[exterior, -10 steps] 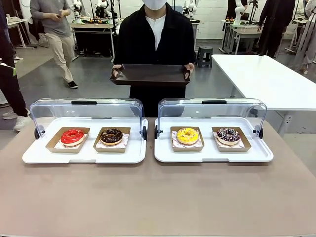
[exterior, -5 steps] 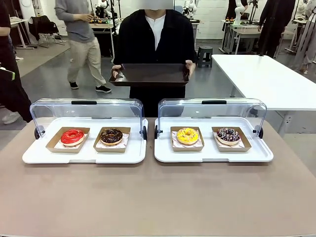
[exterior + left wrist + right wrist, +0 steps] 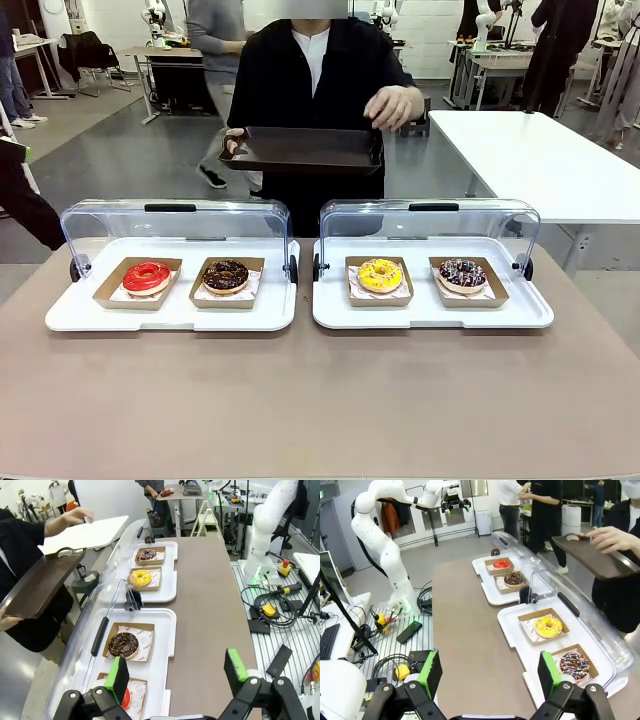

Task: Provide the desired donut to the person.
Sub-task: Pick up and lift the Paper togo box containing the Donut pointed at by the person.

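Left gripper (image 3: 177, 669): jaws wide apart, empty. Four donuts in cardboard trays, all on the robot's side of the person's (image 3: 312, 75) dark tray (image 3: 300, 152): red-iced donut (image 3: 147, 275) well left of it, chocolate donut (image 3: 225, 274) left of its middle, yellow-iced donut (image 3: 380, 274) right of its middle, sprinkled donut (image 3: 462, 272) past its right end. Right gripper (image 3: 489, 674): also wide apart, empty.

Risks:
- Raised hand (image 3: 393, 106) over the dark tray's right end singles out no donut, so moving now risks a wrong pick.
- Dark tray is held one-handed and may tip when loaded.
- Open clear lids (image 3: 175, 222) stand between the donuts and the dark tray; a low handover path would clip them.
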